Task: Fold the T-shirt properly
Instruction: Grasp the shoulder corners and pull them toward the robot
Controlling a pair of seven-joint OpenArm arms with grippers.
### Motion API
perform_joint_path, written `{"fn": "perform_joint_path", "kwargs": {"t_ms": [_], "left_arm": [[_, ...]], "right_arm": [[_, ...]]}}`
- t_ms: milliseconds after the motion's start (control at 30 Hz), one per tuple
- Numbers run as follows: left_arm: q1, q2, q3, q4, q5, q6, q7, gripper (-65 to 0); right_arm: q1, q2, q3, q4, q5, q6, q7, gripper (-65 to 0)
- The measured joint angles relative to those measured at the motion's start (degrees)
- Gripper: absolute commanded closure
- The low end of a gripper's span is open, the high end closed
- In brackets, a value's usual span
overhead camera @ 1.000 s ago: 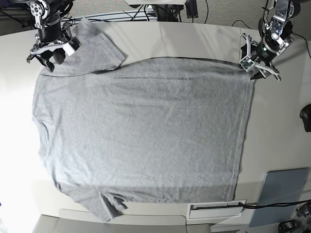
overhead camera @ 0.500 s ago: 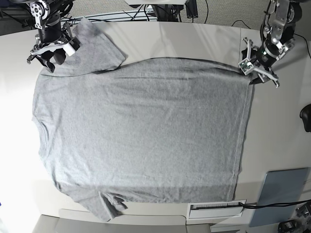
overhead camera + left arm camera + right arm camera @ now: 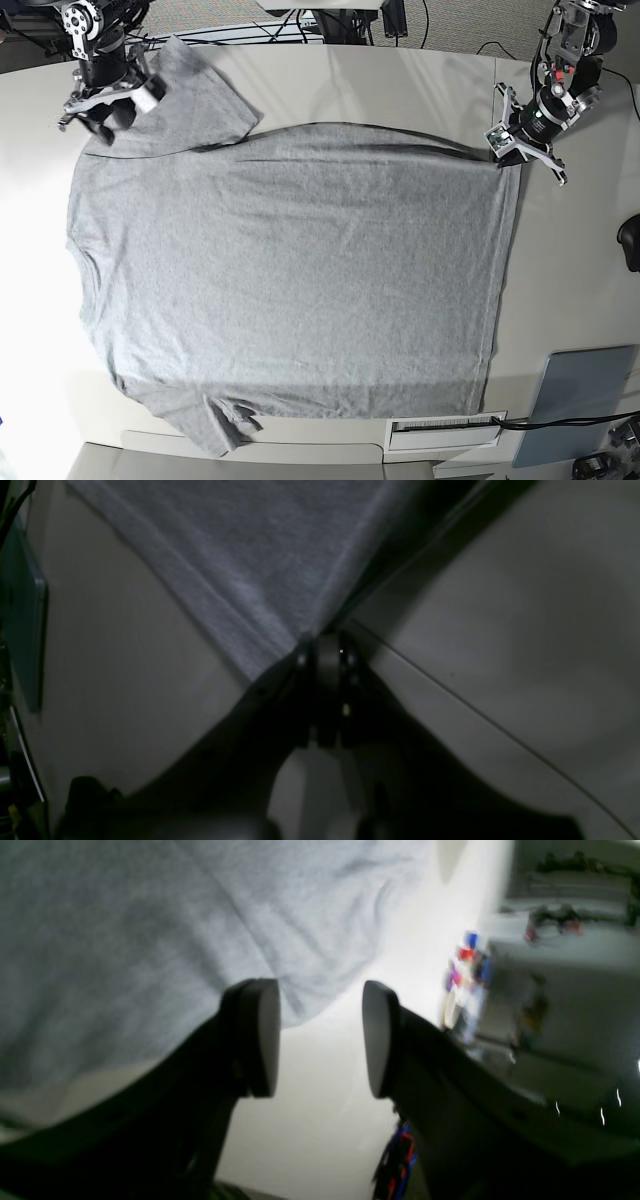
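The heather-grey T-shirt (image 3: 290, 270) lies spread flat on the table, plain side up, neck at the left and hem at the right. My left gripper (image 3: 512, 150) is at the shirt's back right hem corner. In the left wrist view (image 3: 327, 647) its jaws are pressed together at the tip of that corner of the T-shirt (image 3: 250, 555). My right gripper (image 3: 100, 120) is by the back left sleeve. In the right wrist view (image 3: 320, 1040) it is open and empty, with the sleeve's edge (image 3: 125, 915) under and behind one finger.
A grey-blue flat pad (image 3: 580, 400) lies at the front right and also shows in the left wrist view (image 3: 22, 615). A white slotted strip (image 3: 445, 432) sits at the table's front edge. A black object (image 3: 630, 245) is at the right edge. Cables run along the back.
My left gripper has closed at the shirt's back right corner. My right gripper has stayed by the back left sleeve.
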Motion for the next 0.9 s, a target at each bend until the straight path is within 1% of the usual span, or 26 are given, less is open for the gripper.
{"fn": "perform_joint_path", "kwargs": {"t_ms": [33, 100, 200, 267, 333, 367, 433, 500, 600, 667, 833, 900], "left_arm": [[0.0, -0.02, 0.0, 0.0, -0.02, 0.0, 0.0, 0.0], [0.0, 0.0, 0.0, 0.0, -0.02, -0.02, 0.02, 0.0], [0.02, 0.0, 0.0, 0.0, 0.04, 0.0, 0.02, 0.0], [0.02, 0.0, 0.0, 0.0, 0.02, 0.0, 0.0, 0.0], [0.02, 0.0, 0.0, 0.0, 0.02, 0.0, 0.0, 0.0], [0.02, 0.0, 0.0, 0.0, 0.04, 0.0, 0.02, 0.0], [0.0, 0.0, 0.0, 0.0, 0.07, 0.0, 0.04, 0.0], [0.0, 0.0, 0.0, 0.0, 0.04, 0.0, -0.02, 0.0], [0.02, 0.0, 0.0, 0.0, 0.07, 0.02, 0.02, 0.0], [0.02, 0.0, 0.0, 0.0, 0.07, 0.02, 0.04, 0.0], [0.02, 0.02, 0.0, 0.0, 0.07, 0.02, 0.02, 0.0], [0.0, 0.0, 0.0, 0.0, 0.07, 0.02, 0.02, 0.0]], "right_arm": [[-0.02, 0.76, 0.0, -0.04, 1.84, 2.71, 0.17, -26.6], [0.0, 1.92, 0.0, -0.85, 3.58, 5.77, 1.05, -26.6], [0.26, 3.48, 0.0, -2.45, 3.56, 8.35, 4.52, -26.6], [1.73, 3.67, 0.0, -4.35, 2.8, 12.07, 5.03, -26.6], [2.97, 3.67, 0.0, -6.75, 1.88, 14.95, 4.42, -26.6], [3.52, 3.82, 0.0, -7.65, 1.66, 15.76, 4.31, -26.6], [3.5, 4.57, -0.02, -8.26, 1.6, 15.96, 4.26, -26.6], [3.32, 5.95, -0.07, -8.26, 1.57, 17.92, 4.39, -26.6], [3.15, 7.17, -0.07, -8.26, 1.55, 19.34, 4.46, -26.6], [3.15, 7.32, -0.13, -8.26, 1.55, 20.22, 4.46, -26.6], [3.08, 7.3, -0.26, -8.26, 3.34, 25.53, 5.68, -26.6], [3.02, 7.3, -0.28, -8.26, 3.32, 25.49, 6.97, -26.6]]}}
